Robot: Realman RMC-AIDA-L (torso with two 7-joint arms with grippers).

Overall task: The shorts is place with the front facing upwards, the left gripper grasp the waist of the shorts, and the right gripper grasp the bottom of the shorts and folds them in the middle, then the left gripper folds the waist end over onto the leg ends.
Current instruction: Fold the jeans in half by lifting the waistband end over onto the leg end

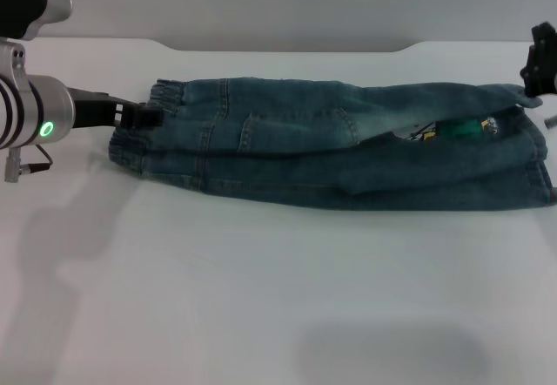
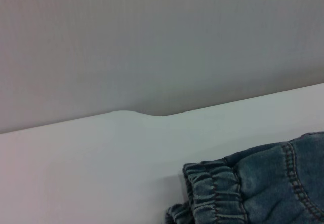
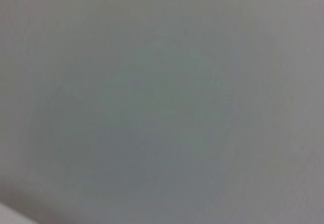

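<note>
Lying lengthwise across the table (image 1: 261, 298), shorts (image 1: 331, 154) point waist (image 1: 144, 128) toward the clamping left hand (image 1: 148, 115).

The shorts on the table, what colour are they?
Faded blue denim shorts, darker at the gathered waist; the head view shows them best.

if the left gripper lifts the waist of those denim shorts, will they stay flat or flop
Probably flop: the shorts already lie folded lengthwise with soft wrinkles. The waist, where the left gripper sits, is puckered elastic, so it may bunch. Unlikely to slide freely; the denim looks matte on the table.
</note>
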